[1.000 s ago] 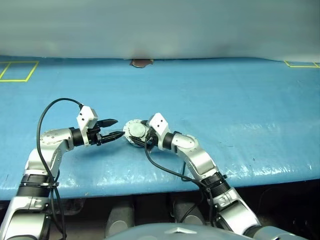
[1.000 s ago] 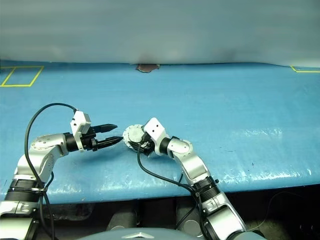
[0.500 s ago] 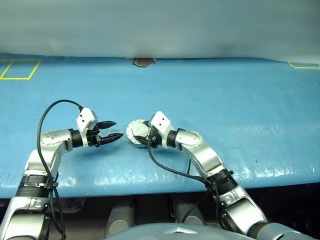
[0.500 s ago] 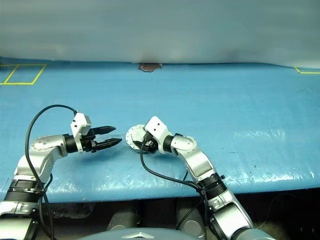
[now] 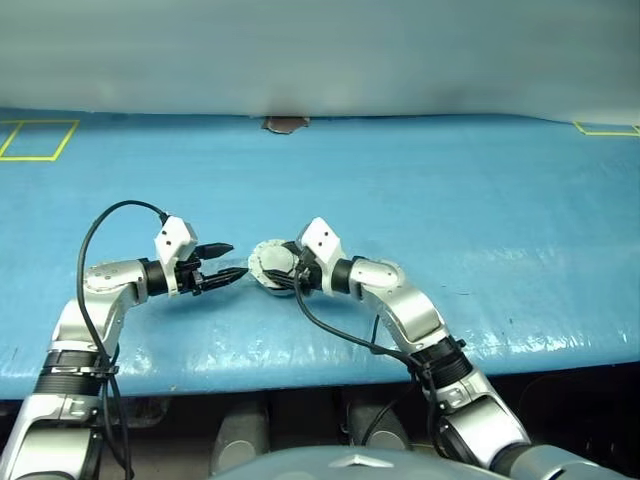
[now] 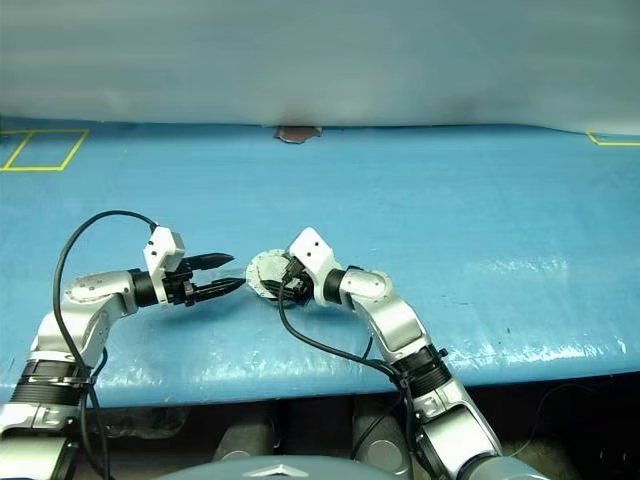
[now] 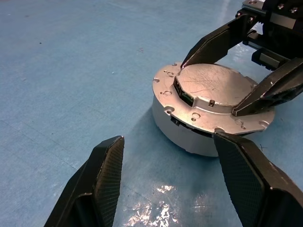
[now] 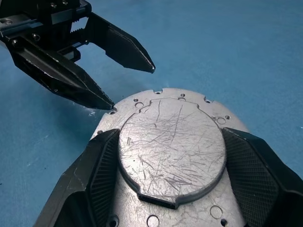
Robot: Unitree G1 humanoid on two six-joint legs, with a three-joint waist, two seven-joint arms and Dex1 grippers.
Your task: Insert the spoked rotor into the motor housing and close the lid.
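Note:
The motor housing point(image 7: 173, 127), a short round silver cup, stands on the blue table between my two grippers. The lid point(image 8: 170, 161) lies on top of it, showing a scratched flat silver plate with a flange of small holes. My right gripper point(image 8: 170, 131) is over the lid, shut on the raised plate with one finger point(image 8: 97, 182) against each side. My left gripper point(image 5: 238, 259) hovers open just to the left of the housing, its tips close to the flange and nothing between them. The spoked rotor is hidden.
The blue table cover point(image 5: 450, 210) stretches wide on all sides, its front edge near my arms. Yellow tape squares mark the far left point(image 5: 38, 140) and far right point(image 5: 605, 128). A small brown patch point(image 5: 285, 124) sits at the back edge.
My right forearm has swung a little at the elbow and wrist while its gripper stays on the lid. The left gripper has not moved.

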